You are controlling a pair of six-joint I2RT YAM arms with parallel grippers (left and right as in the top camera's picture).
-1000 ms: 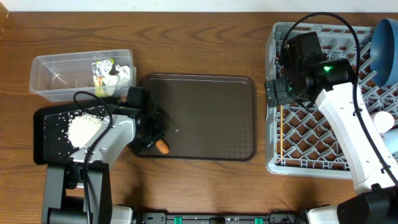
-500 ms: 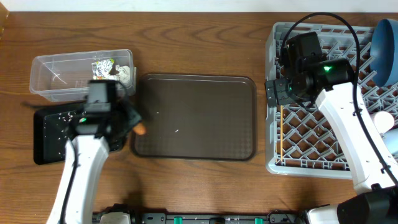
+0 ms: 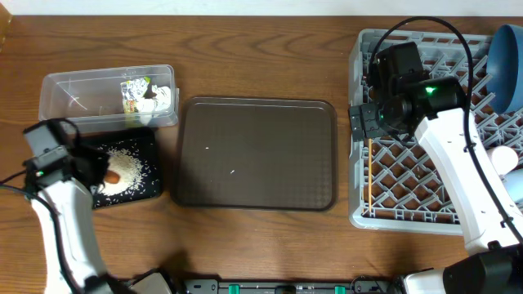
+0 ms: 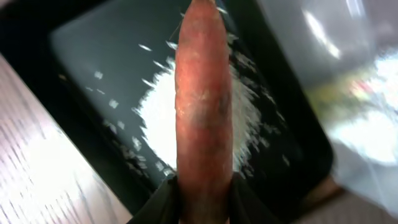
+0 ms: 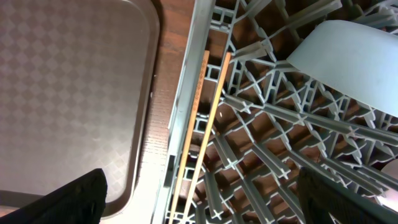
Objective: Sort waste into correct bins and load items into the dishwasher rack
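Orange carrot-like stick [image 4: 202, 106], gripped by one end in the left tool [image 4: 202, 202], which is pinched narrow around it, hangs over the loose white rice [image 4: 155, 118] in the flat black rectangular tray [image 4: 81, 56]. It looks stiff, light and a little slick, so an end grip may let it pivot. The right tool [image 5: 202, 202], spread wide and empty, hovers above the wooden chopsticks [image 5: 211, 112] in the grey plastic dishwasher rack [image 3: 409, 180].

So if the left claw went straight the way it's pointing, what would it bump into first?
The carrot stick in the left claw sticks out ahead, so it would probably touch the pile of white rice on the black tray first. The depth is hard to judge.
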